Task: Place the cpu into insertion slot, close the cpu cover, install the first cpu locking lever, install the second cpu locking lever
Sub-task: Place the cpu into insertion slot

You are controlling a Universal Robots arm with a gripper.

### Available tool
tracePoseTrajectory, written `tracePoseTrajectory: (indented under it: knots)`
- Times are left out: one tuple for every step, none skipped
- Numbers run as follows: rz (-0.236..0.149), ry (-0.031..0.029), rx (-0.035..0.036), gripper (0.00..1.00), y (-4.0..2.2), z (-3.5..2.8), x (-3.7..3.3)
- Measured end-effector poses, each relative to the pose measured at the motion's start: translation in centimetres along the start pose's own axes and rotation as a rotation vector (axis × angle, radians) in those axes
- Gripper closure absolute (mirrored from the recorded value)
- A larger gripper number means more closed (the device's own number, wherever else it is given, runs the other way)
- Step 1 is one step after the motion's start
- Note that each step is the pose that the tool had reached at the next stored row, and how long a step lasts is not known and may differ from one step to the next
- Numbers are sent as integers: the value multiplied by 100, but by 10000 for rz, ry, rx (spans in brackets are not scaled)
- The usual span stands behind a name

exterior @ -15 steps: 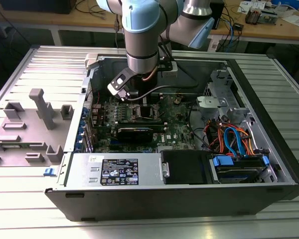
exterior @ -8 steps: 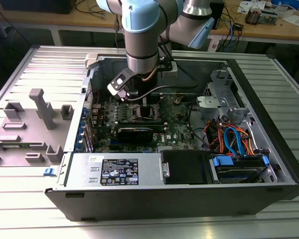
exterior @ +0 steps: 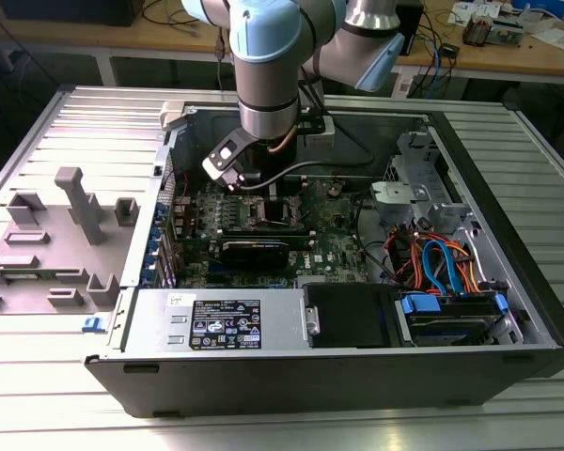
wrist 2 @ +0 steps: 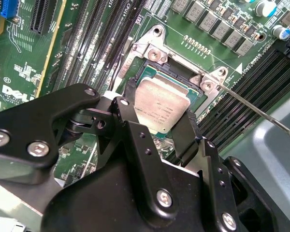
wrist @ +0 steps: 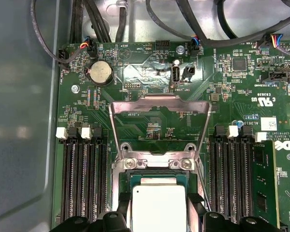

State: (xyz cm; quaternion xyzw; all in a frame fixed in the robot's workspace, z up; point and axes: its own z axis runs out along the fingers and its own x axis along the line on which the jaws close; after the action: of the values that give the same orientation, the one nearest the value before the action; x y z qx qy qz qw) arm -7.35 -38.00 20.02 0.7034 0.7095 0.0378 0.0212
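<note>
The cpu [wrist 2: 163,104], a pale silver square chip, lies level in the insertion slot [wrist 2: 152,53], whose silvery rim frames it on the green board. My gripper [wrist 2: 158,112] is shut on the cpu, one black finger [wrist 2: 129,94] against each of two opposite edges. In the first wrist view the cpu [wrist: 159,208] sits between the fingers [wrist: 195,202], and the cpu cover [wrist: 159,102], a thin metal frame with a square window, stands tilted up behind the slot. A thin locking lever [wrist 2: 261,116] sticks out, raised. In the exterior view my gripper [exterior: 261,193] reaches down into the case over the slot.
Long black memory slots [wrist: 84,179] flank the socket on both sides. A black-shrouded expansion card [exterior: 263,249] lies just in front of it. Cables [exterior: 442,263] and drive bays fill the case at the exterior view's right. A grey fixture [exterior: 70,207] stands outside at the left.
</note>
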Motion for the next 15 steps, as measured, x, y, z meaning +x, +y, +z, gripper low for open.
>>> tracePoseTrajectory:
  knots:
    - [3,0,1,46,0,1,0]
    - [6,1,-1,46,0,4,0]
    - [15,-1,-1,46,0,6,0]
    - [21,-1,-1,46,-1,6,0]
    - [27,-1,-1,46,0,7,0]
    - [34,-2,-2,46,0,7,0]
    - [40,-2,-2,46,-1,8,0]
    - [43,-2,-2,46,-1,9,0]
    - [47,-3,-2,46,-1,12,0]
    - [47,-3,-1,46,-1,13,-1]
    - [47,-3,-2,46,-1,17,0]
    - [47,-5,-1,46,-2,23,-1]
    - [47,-5,0,46,-3,27,-1]
    - [47,-6,0,46,-3,30,-2]
    - [47,-6,0,46,-3,32,-2]
